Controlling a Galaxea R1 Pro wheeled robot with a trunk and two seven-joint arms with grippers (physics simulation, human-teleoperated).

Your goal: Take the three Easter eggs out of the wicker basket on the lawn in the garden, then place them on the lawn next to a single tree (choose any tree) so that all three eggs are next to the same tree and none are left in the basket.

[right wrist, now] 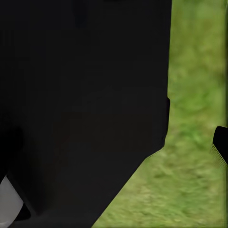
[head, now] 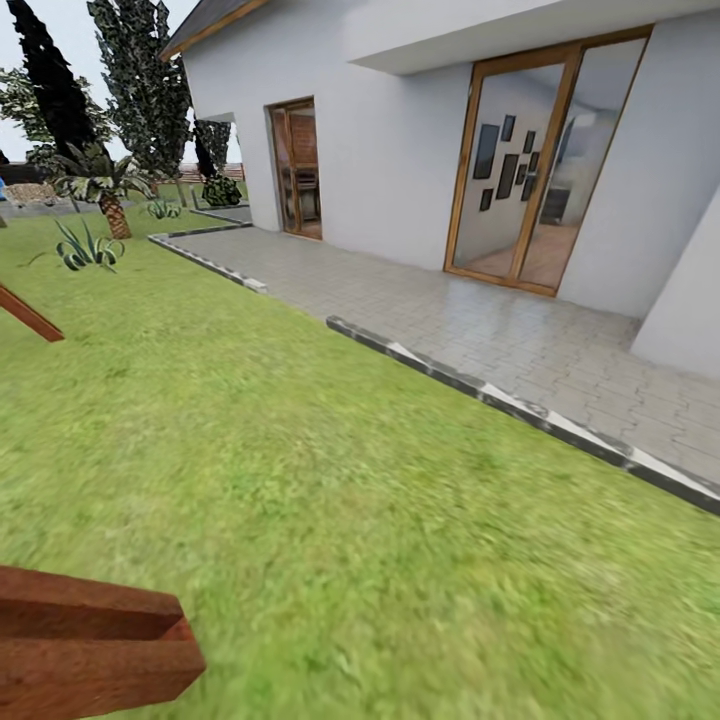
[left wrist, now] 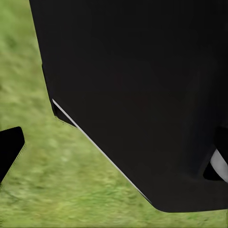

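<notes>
Robot body (left wrist: pixel 142 85) in left wrist view: big matte black panel, flat, no markings or screws visible. Thin pale line runs along its slanted lower edge; corner rounded at the bottom. Small white-grey curved part (left wrist: pixel 219 164) sits in a dark recess near the edge. Separate black piece (left wrist: pixel 9 145) w/ angled tip at the frame side, can't tell what it is.

Right wrist view: same black panel (right wrist: pixel 80 104), plain, angled cut edge. Pale grey rounded part (right wrist: pixel 8 204) low in the corner. Small black tip (right wrist: pixel 221 142) w/ faint pale edge at the side.
</notes>
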